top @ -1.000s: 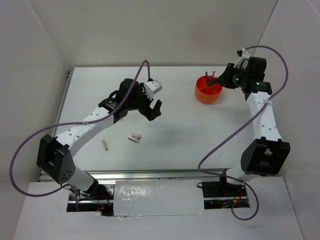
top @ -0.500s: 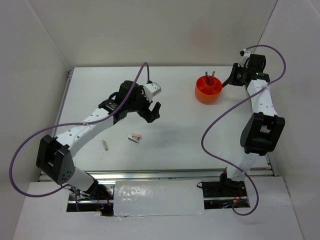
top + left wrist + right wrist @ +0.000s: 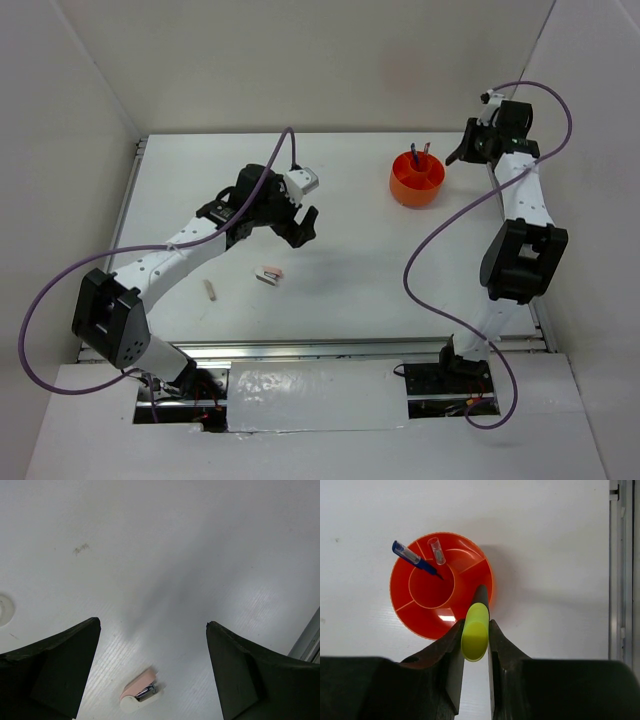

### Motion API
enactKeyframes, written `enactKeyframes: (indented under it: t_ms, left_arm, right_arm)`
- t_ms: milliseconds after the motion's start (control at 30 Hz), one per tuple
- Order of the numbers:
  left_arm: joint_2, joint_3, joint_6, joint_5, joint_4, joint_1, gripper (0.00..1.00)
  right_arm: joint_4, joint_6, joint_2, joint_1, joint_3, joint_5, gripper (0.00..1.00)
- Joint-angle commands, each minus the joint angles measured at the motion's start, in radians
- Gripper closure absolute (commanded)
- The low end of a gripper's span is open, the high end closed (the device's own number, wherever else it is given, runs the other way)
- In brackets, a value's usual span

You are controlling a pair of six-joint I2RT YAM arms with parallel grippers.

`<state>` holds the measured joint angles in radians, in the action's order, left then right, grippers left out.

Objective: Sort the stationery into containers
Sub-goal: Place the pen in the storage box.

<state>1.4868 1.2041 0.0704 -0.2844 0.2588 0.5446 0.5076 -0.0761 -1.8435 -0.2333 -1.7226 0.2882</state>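
The orange tub point(image 3: 417, 182) stands at the far right of the table. In the right wrist view it point(image 3: 402, 607) holds a blue-and-clear pen point(image 3: 412, 558) and a small clear piece point(image 3: 437, 551). My right gripper point(image 3: 475, 623) is shut on the black marker with yellow cap point(image 3: 475, 635), held above the tub's near rim; from above, this gripper point(image 3: 463, 151) is just right of the tub. My left gripper point(image 3: 152, 625) is open and empty above the pink-and-white stapler point(image 3: 140, 695), which also shows in the top view point(image 3: 269, 274), below and left of this gripper point(image 3: 301, 223).
A beige block point(image 3: 211, 290) lies left of the stapler. A small white ring point(image 3: 4, 610) lies at the left edge of the left wrist view. A metal rail point(image 3: 619, 565) runs along the table's right edge. White walls enclose the table.
My right arm has come down, carrying the gripper a little right of the tub. My left gripper has shifted slightly left.
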Motion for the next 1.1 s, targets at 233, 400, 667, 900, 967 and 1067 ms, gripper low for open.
enactKeyframes:
  t_ms: [233,400,667,900,967,1067]
  left_arm:
    - [-0.011,-0.014,-0.021,-0.015,-0.046,-0.014,0.01]
    - [-0.014,-0.029,-0.014,-0.015,-0.046,-0.021,0.01]
    - [-0.007,-0.028,-0.015,-0.029,-0.049,-0.032,0.01]
    - [-0.006,-0.032,-0.009,-0.032,-0.043,-0.035,0.01]
    - [-0.005,-0.032,-0.008,-0.032,-0.043,-0.037,0.01]
    - [-0.002,-0.031,-0.007,-0.033,-0.041,-0.037,0.01]
  right_arm:
    - [-0.041,0.012,-0.128,0.045,-0.192,0.002,1.0]
    - [-0.049,0.012,-0.169,0.066,-0.225,-0.004,1.0]
    - [-0.058,0.018,-0.206,0.086,-0.259,-0.014,1.0]
    - [-0.05,0.013,-0.24,0.094,-0.281,-0.026,0.98]
    - [-0.053,0.012,-0.247,0.092,-0.285,-0.026,0.98]
    - [-0.049,0.009,-0.258,0.094,-0.292,-0.027,0.98]
